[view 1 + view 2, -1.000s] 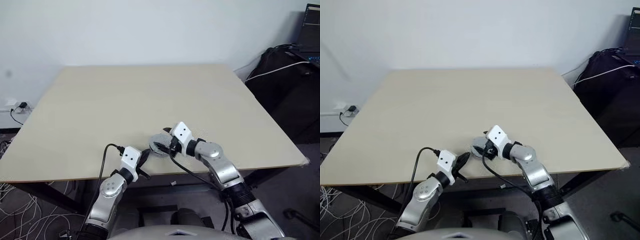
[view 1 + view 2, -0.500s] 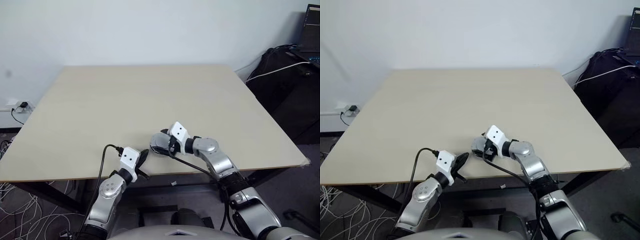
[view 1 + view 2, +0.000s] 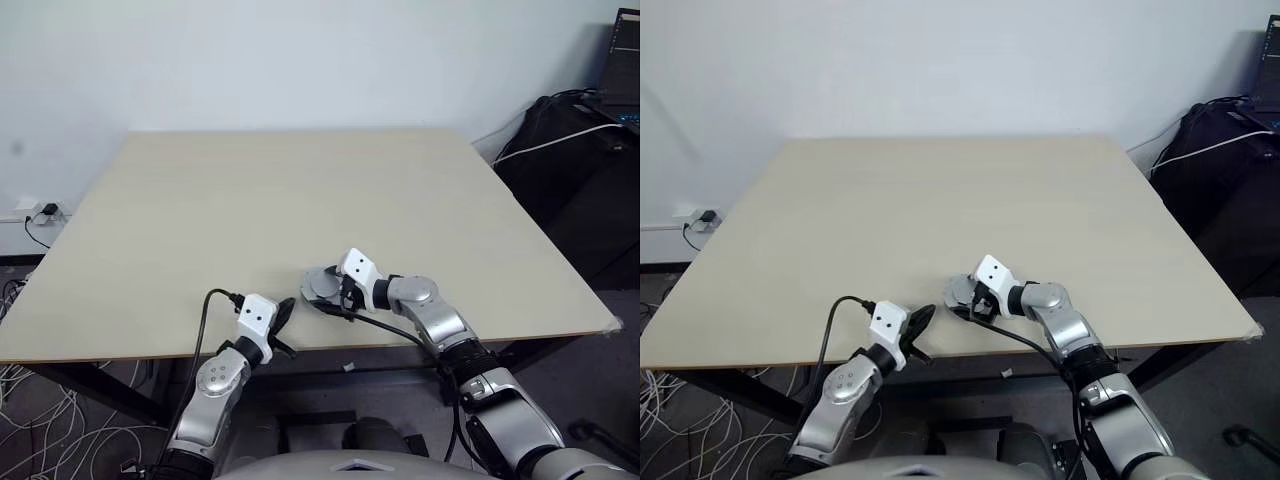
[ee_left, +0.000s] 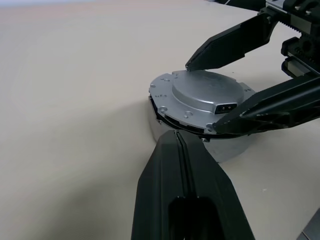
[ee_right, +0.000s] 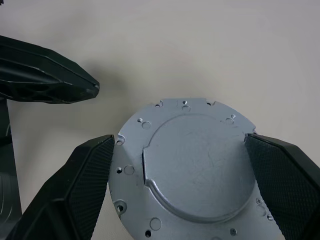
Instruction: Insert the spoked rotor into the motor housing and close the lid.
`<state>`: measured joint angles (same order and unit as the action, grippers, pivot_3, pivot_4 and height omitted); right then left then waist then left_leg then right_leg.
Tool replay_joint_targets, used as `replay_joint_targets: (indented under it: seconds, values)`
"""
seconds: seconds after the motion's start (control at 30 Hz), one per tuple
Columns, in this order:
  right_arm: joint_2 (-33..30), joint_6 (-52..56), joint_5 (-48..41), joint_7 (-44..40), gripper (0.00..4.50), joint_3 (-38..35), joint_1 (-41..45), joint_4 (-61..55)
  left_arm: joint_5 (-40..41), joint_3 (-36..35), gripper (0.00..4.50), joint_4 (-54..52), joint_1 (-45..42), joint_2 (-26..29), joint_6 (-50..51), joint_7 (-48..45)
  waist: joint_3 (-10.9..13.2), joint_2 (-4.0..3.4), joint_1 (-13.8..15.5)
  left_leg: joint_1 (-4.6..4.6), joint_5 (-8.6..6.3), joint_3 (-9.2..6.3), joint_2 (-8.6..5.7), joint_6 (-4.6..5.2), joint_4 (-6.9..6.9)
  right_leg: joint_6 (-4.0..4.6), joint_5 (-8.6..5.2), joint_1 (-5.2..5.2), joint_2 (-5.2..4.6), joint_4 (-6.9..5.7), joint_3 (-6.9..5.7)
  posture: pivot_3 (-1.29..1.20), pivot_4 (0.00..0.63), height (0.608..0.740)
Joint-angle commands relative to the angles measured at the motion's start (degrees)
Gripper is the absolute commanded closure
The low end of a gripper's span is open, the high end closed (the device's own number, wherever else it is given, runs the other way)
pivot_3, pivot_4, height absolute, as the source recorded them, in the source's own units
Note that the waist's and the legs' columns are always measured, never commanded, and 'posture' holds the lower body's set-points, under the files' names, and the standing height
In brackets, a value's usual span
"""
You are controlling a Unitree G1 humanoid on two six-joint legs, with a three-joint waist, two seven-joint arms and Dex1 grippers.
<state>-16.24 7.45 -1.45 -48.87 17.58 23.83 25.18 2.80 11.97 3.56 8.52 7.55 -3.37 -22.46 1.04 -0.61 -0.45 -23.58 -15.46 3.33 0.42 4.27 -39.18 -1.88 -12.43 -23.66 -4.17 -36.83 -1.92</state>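
Observation:
The lid (image 4: 205,92), a silvery-grey disc with a raised centre, lies slightly tilted on the pale round motor housing (image 4: 230,150) near the table's front edge. My right gripper (image 5: 180,140) is open around the lid, one black finger at each side of its rim (image 3: 322,283). My left gripper (image 4: 175,137) is shut with nothing in it, its tip just short of the housing's side; it also appears as the dark left gripper (image 5: 92,87) beside the lid. The spoked rotor is hidden.
The wide beige table (image 3: 300,190) stretches away behind the parts. A black bag (image 3: 570,150) with a white cable stands off the table's right side. A wall socket with cables (image 3: 40,212) is at the left.
My right gripper has sunk toward the table around the lid, which rests on the housing. The left gripper has stayed where it was.

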Motion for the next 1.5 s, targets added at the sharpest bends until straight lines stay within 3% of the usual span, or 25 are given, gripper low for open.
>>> replay_joint_targets:
  seconds: [0.03, 0.57, 0.73, 1.2, 1.5]
  values:
    - [-0.31, -0.51, 0.14, 0.83, 0.03, -1.51, 1.47, -0.25, -0.11, -0.08, 4.5, -1.84, -0.41, -0.01, -1.46, 0.19, -0.01, 0.0, -0.03, 0.0, 0.0, 0.0, -0.01, 0.0, 0.0, 0.0, 0.0, 0.0, -0.02, 0.0, 0.01, 0.0, 0.0, 0.74]
    - [0.77, 2.51, -1.42, 3.24, 0.03, -3.91, 1.07, -0.61, 0.05, -0.32, 4.5, -0.39, -0.48, -0.07, -2.33, -0.08, -0.07, -0.11, -0.1, -0.05, -0.01, 0.0, -0.08, 0.0, 0.08, 0.02, 0.0, -0.08, -0.19, 0.0, 0.04, 0.0, 0.0, 0.74]
    - [0.75, 3.01, -1.28, 3.24, 1.22, -3.68, 0.87, -1.0, 0.04, -0.41, 4.5, -0.01, -0.52, -0.03, -2.64, -0.08, -0.09, -0.14, 0.0, -0.06, -0.01, 0.0, -0.09, 0.0, 0.08, 0.02, -0.01, -0.08, -0.21, 0.0, 0.02, 0.0, 0.0, 0.74]
    - [-0.77, 5.43, -1.95, -0.15, 1.25, -2.72, -0.69, -4.42, 0.03, -0.38, 4.5, 1.72, -0.86, -0.08, -3.84, -0.32, -0.1, -0.17, 0.01, -0.12, -0.01, 0.0, -0.1, 0.0, 0.09, 0.03, -0.01, -0.12, -0.22, 0.03, 0.01, 0.0, 0.0, 0.74]
    - [-0.33, 6.0, 0.34, 2.19, 1.25, -1.56, -0.77, -4.03, 0.12, -0.6, 4.5, 4.18, -1.18, 0.04, -5.66, -0.77, -0.13, -0.2, -0.06, -0.11, -0.01, 0.0, -0.1, 0.0, 0.1, 0.03, -0.01, -0.12, -0.24, 0.02, 0.01, 0.0, 0.0, 0.74]
